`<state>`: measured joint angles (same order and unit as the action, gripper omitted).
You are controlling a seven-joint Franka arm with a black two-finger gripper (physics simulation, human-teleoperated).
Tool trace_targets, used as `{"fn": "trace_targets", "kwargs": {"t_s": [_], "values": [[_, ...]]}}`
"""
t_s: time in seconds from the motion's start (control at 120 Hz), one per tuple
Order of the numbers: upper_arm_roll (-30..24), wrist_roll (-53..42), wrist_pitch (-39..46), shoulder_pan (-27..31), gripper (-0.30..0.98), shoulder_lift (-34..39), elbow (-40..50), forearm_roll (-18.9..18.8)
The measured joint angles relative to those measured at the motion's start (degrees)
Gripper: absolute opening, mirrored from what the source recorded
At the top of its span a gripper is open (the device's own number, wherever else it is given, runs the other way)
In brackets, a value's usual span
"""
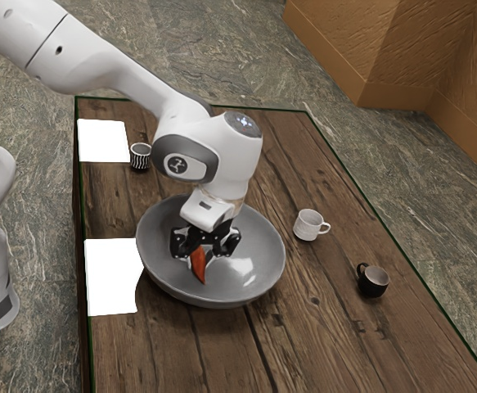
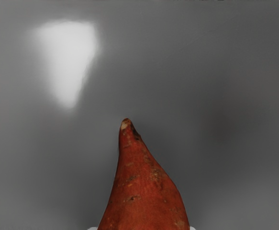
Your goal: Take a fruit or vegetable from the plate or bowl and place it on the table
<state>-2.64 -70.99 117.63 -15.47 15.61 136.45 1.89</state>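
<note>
A dark brown plank table [image 1: 328,344] runs past the exterior view's lower edge. The white jointed arm [image 1: 107,65], cropped at upper left, partly hides a wide grey round bowl [image 1: 160,280] near centre. Inside it, the black two-finger gripper [image 1: 201,257] grips a tapering orange-red vegetable [image 1: 199,271], its thicker end obscured.
</note>
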Motion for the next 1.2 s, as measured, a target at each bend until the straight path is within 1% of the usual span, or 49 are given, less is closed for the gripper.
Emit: {"fn": "trace_targets", "kwargs": {"t_s": [0.133,0.292,0.333,0.4,0.433,0.492,0.6,0.7,0.808,0.9,0.967,1.067,1.2], "values": [[-0.68,0.37,-0.46,0.00,0.14,0.07,-1.90,0.11],[-0.88,0.82,-4.89,0.00,0.15,0.02,-14.46,0.39],[-1.10,0.95,-6.26,0.02,0.15,0.01,-16.53,0.43],[-3.57,1.21,-8.04,0.14,0.15,-0.52,-20.01,0.58],[-5.86,1.37,-8.81,0.10,0.15,-2.53,-23.18,0.79],[-10.29,1.67,-10.18,-0.11,0.14,-9.73,-31.17,0.98],[-14.94,2.26,-11.90,-1.67,0.14,-17.28,-39.44,0.98],[-16.36,2.74,-12.82,-3.27,0.14,-19.36,-41.62,0.90],[-17.36,3.17,-13.38,-1.08,0.14,-19.71,-42.04,0.54],[-18.22,3.38,-13.83,0.66,0.38,-19.78,-42.42,-0.19],[-18.63,3.51,-14.03,0.70,0.50,-19.79,-42.59,-0.48],[-18.78,3.70,-14.19,-0.04,0.59,-19.79,-42.60,-0.74],[-18.87,3.72,-14.29,-0.21,0.65,-19.62,-42.63,-0.96]]}}
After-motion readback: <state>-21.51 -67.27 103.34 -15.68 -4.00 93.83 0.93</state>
